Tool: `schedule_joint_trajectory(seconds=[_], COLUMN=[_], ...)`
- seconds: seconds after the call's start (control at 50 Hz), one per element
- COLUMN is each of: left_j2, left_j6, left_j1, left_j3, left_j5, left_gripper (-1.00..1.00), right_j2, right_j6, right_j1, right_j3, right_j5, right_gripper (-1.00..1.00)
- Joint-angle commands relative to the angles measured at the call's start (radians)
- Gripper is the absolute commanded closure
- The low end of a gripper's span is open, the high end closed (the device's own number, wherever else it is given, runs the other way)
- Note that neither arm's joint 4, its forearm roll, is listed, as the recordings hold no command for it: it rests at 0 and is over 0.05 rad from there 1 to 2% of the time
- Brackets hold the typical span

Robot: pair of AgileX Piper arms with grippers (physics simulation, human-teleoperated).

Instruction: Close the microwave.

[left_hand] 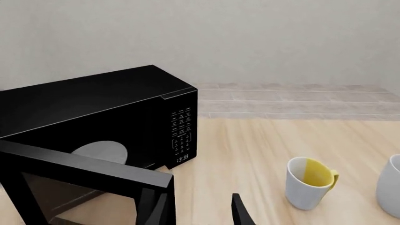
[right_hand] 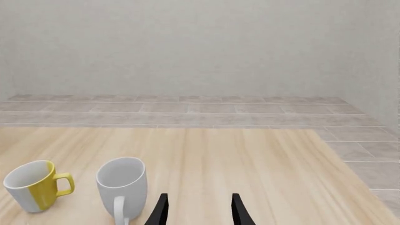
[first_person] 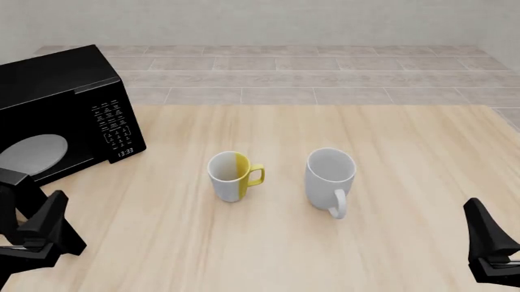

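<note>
Microwave (first_person: 65,109) sits at the far-left of the desk (first_person: 325,243), its door (left_hand: 81,183) swung open toward the arms so the grey plate (first_person: 33,153) shows. Left hand (left_hand: 200,211), fingers apart and empty, hangs just beside the door's free edge, seemingly placed to push it shut. Right hand (right_hand: 198,211), also apart, idles well right of the microwave, beyond the yellow-and-white mug (first_person: 233,175) and white mug (first_person: 330,178).

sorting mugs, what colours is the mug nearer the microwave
The mug is white and yellow, split vertically, with a yellow handle; front view shows it best.
</note>
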Motion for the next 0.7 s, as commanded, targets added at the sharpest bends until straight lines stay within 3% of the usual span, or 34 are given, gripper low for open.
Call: schedule_joint_trajectory(seconds=[0.02, 0.18, 0.3, 0.36, 0.62, 0.7], left_j2=[0.098, 0.137, 0.271, 0.454, 0.692, 0.712], left_j6=[-0.009, -0.013, -0.015, -0.030, -0.044, -0.052], left_j1=[0.015, 0.046, 0.096, 0.103, 0.116, 0.116], left_j3=[0.000, 0.001, 0.001, 0.000, 0.000, 0.000], left_j5=[-0.070, -0.104, -0.215, -0.362, -0.560, -0.575], left_gripper=[-1.00, -1.00, -1.00, -1.00, -1.00, -1.00], right_j2=[0.000, 0.000, 0.000, -0.002, -0.002, -0.002], right_j6=[0.002, 0.005, 0.005, 0.008, 0.010, 0.010], right_j1=[0.000, -0.003, -0.005, -0.005, -0.004, -0.004], right_j3=[0.000, 0.000, 0.000, 0.001, 0.001, 0.001], right_j5=[-0.001, -0.003, -0.005, -0.009, -0.010, -0.011], right_gripper=[-1.00, -1.00, -1.00, -1.00, -1.00, -1.00])
